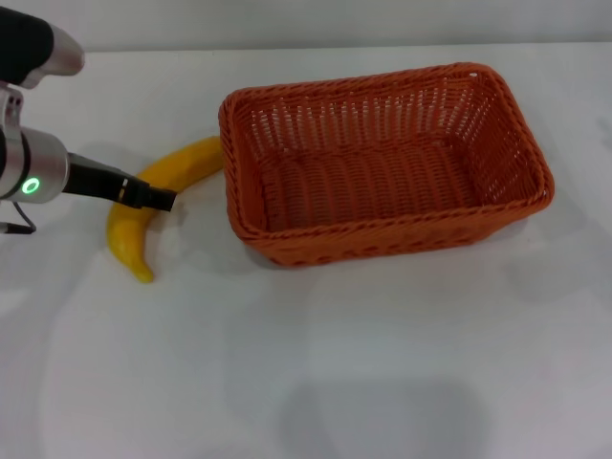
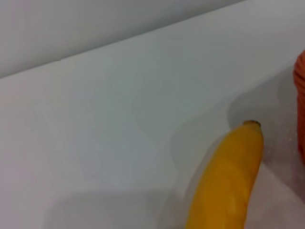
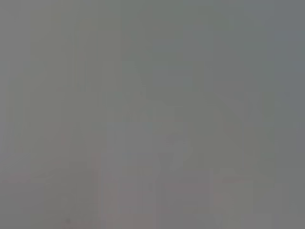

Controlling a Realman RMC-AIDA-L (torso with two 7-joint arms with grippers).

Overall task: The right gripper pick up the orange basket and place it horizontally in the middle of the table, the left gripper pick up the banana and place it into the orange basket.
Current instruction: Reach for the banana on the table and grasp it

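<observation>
Head view shows the left gripper (image 1: 158, 198) reaching in from the left edge of the scene, a thin black finger on a silver-grey arm that carries a small green ring light. Its tip lies over the middle of the banana (image 1: 143, 210), right at the fruit's surface. Only one black finger is visible, so I cannot tell whether the fingers are spread or pinching the fruit.

The banana lies flat on the table (image 1: 363, 363), curved, with one end pointing toward the near left and the other end running up to the basket's left corner. That upper end sits just beside the orange basket (image 1: 382, 229), touching or nearly touching its rim; which of the two cannot be told.

The orange basket stands upright on its base with its long side running across the table, open side up, with nothing inside it. It takes up the middle to right part of the far half of the tabletop.

Left wrist view shows the banana (image 2: 228, 181) close up, its small dark tip toward an orange edge of the basket (image 2: 300, 109) at the side of the picture, with white table (image 2: 119, 133) around it.

Right wrist view shows only a plain grey field, and the right gripper does not appear in any picture.
</observation>
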